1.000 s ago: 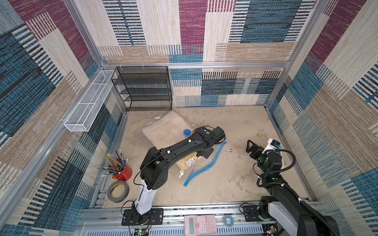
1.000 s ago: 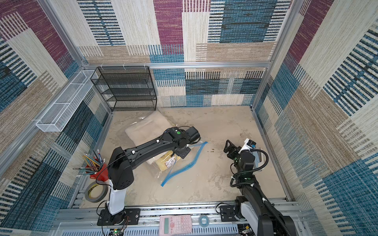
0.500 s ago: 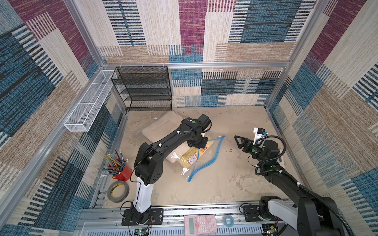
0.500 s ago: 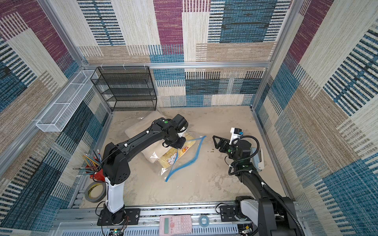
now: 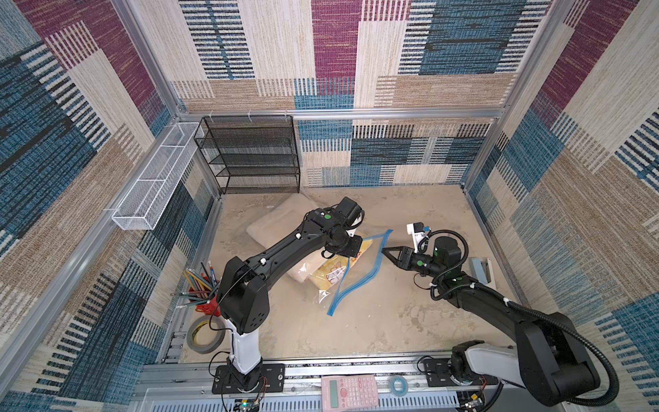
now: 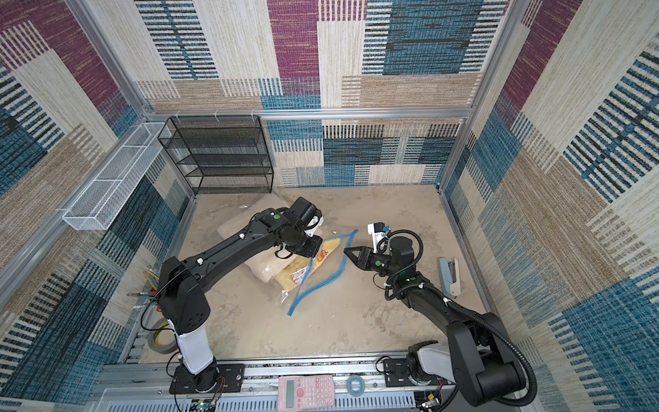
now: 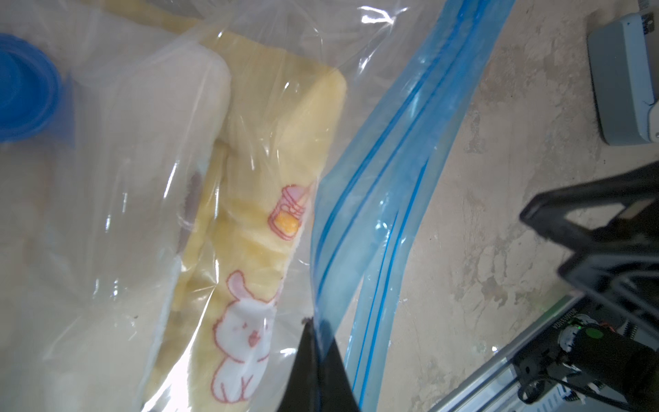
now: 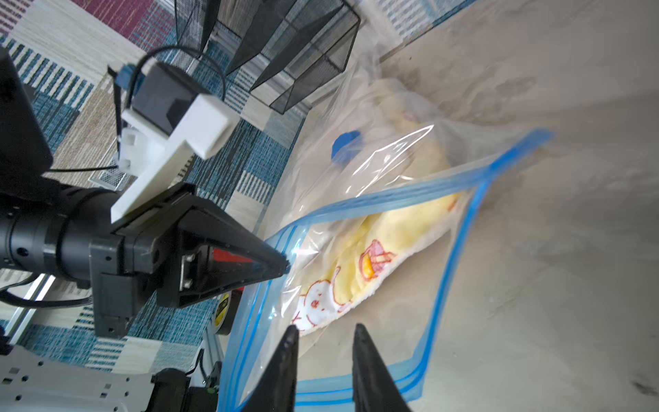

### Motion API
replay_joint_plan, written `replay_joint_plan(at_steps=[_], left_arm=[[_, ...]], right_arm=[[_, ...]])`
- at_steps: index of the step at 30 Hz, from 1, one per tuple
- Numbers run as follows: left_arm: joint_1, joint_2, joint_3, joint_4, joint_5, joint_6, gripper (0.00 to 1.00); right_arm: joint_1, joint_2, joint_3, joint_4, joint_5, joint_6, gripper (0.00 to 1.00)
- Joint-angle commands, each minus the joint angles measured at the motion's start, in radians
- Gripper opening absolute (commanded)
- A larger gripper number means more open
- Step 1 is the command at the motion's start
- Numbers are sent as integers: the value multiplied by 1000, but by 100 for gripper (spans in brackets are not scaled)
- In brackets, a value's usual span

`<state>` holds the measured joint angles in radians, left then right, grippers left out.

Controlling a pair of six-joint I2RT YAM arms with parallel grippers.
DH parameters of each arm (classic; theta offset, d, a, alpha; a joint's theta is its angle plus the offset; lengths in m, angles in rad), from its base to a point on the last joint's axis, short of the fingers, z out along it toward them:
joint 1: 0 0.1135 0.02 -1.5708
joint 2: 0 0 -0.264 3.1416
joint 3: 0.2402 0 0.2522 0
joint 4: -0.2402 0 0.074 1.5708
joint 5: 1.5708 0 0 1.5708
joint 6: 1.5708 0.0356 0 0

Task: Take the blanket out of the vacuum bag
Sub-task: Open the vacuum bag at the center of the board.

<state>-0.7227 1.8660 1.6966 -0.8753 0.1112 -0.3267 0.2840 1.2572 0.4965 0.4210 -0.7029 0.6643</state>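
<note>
Well, the table (image 5: 392,321) had lots of bare room at the front and back right. The vacuum bag (image 5: 361,271) lay in the middle, stretched from the black shelf (image 5: 249,157) at the back left toward the right gripper (image 8: 324,344), blue mouth open that way. The yellow blanket (image 5: 331,274) was inside it. The left gripper (image 8: 284,265) was pinched tight on one blue lip. The right gripper sat by the other lip, fingers slightly apart, not closed on it.
</note>
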Motion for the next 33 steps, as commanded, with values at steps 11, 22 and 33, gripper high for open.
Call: replay_joint_plan(at_steps=[11, 22, 33], left_arm=[[3, -65, -38, 66, -31, -40, 0], [3, -105, -64, 95, -41, -47, 0], [2, -122, -80, 106, -44, -55, 0]], right_arm=[[95, 149, 72, -158, 111, -18, 46], [98, 158, 38, -236, 267, 47, 57], [130, 223, 1, -66, 194, 166, 57]])
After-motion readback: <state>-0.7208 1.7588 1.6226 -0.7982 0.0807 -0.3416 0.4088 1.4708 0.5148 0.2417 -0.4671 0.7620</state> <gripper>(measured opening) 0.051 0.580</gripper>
